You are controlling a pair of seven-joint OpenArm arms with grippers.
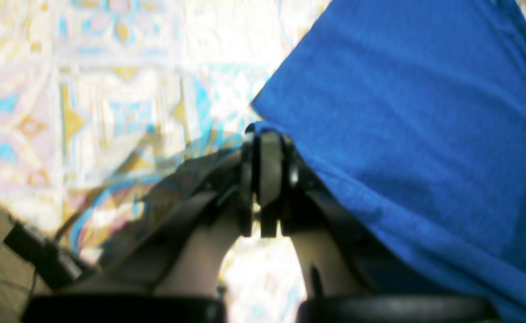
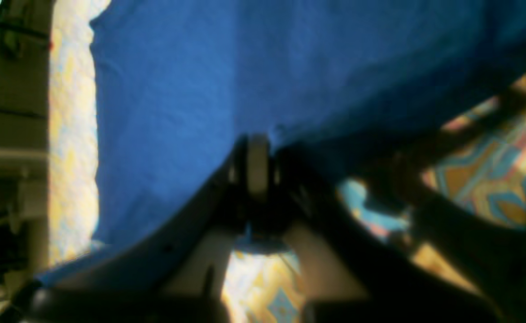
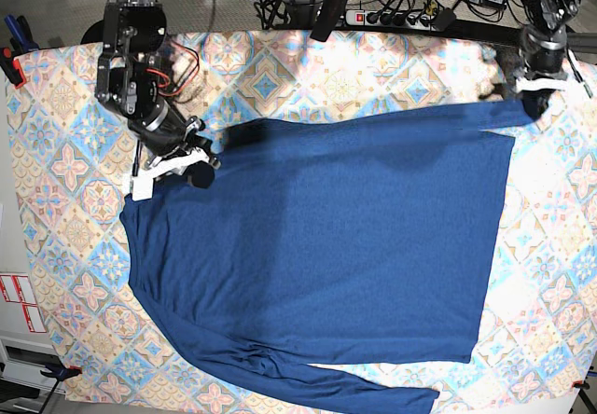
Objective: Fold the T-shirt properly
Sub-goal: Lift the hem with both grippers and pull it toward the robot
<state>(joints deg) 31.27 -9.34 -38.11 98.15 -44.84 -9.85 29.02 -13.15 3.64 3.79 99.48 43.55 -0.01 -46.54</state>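
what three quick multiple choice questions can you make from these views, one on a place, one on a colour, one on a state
1. Where on the T-shirt are the two grippers?
A. both at the edge nearest the top of the base view
B. both at the sleeve along the bottom
C. one at each sleeve cuff

2. What colour is the garment?
A. red
B. plain dark blue
C. white with stripes

3. How do the jaws of the left gripper stand?
A. wide open above the cloth
B. shut on the fabric edge
C. out of sight

Answers:
1 A, the right gripper and the left one sit at the two far corners of the shirt in the base view.
2 B, the shirt is blue with no print against the patterned tablecloth.
3 B, the left wrist view shows the pads pressed together at the cloth's edge.
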